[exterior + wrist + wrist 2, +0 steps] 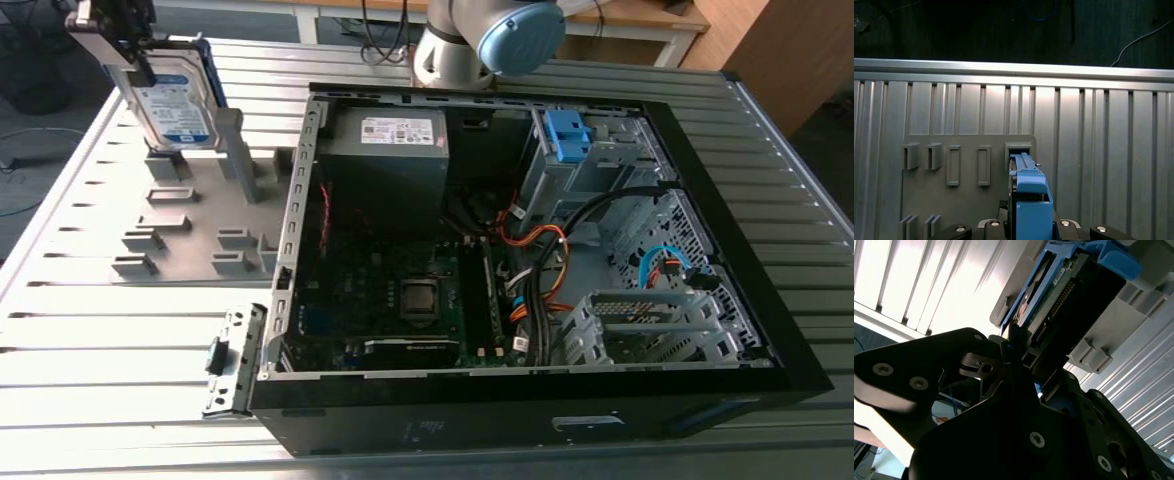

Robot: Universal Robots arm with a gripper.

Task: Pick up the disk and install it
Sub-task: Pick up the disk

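Note:
The disk (pixel 174 100), a silver drive with a white-and-blue label in a blue caddy, stands upright at the exterior view's upper left. My gripper (pixel 118 35) is shut on its top end. Its lower end is at a slot of the grey holder plate (pixel 187 225); I cannot tell whether it still sits in the slot. In the second wrist view the dark fingers (pixel 1004 347) close around the near end of the disk (pixel 1064 295). In the first wrist view the blue caddy (pixel 1027 195) reaches from the gripper (pixel 1026 227) to the slot (pixel 1019 150).
An open black computer case (pixel 747 300) lies at the exterior view's right, holding a grey power-supply box (pixel 387 150), a motherboard (pixel 400 290), loose cables (pixel 547 260) and a bare blue bracket (pixel 567 135) in a drive bay. The arm's base (pixel 481 40) stands behind it. The table (pixel 107 330) is ribbed metal.

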